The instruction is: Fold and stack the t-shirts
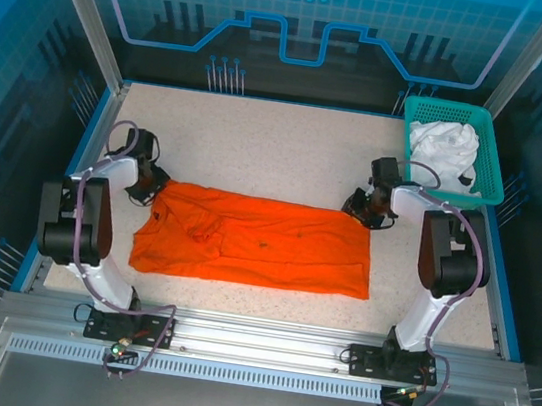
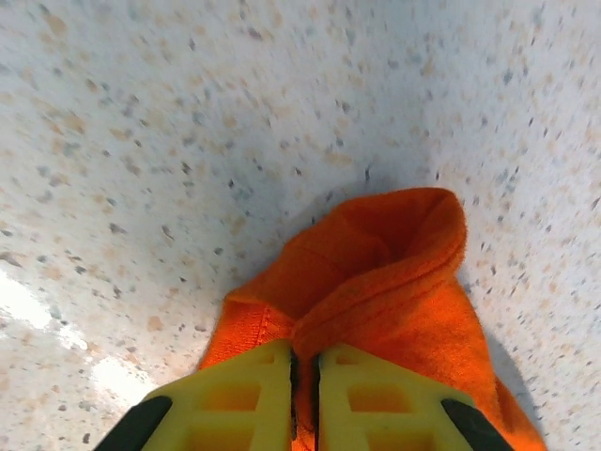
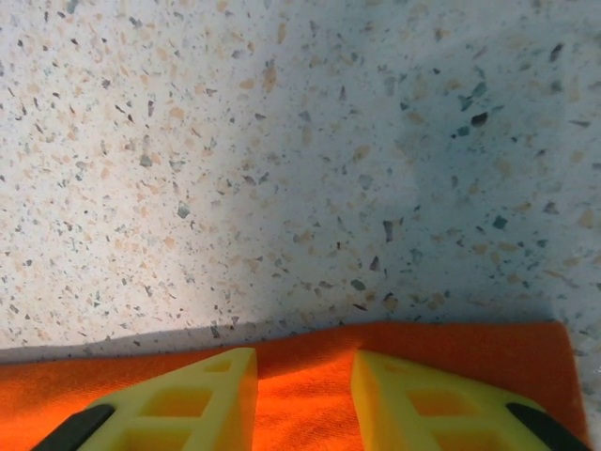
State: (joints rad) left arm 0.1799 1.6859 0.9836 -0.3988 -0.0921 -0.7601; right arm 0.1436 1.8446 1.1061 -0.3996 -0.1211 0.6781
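Two t-shirts, one basket and my two sets of jaws on a speckled worktop (image 1: pixel 260 136).

The orange t-shirt (image 1: pixel 255 241) is soft, fuzzy cloth. It lies spread out long and mostly flat on the hard, stone-look worktop between my arms, with some wrinkles near its left end. My left jaws are squeezed together on a bunched-up hump of that orange cloth at the shirt's far left corner, and the yellow fingers (image 2: pixel 239 399) are nearly touching. My right jaws are spread apart over the straight far edge of the orange t-shirt, near its right corner. The white t-shirt (image 1: pixel 443 144) sits crumpled in a lump inside the teal plastic basket (image 1: pixel 409 134), which has walls full of little holes and stands at the far right corner.
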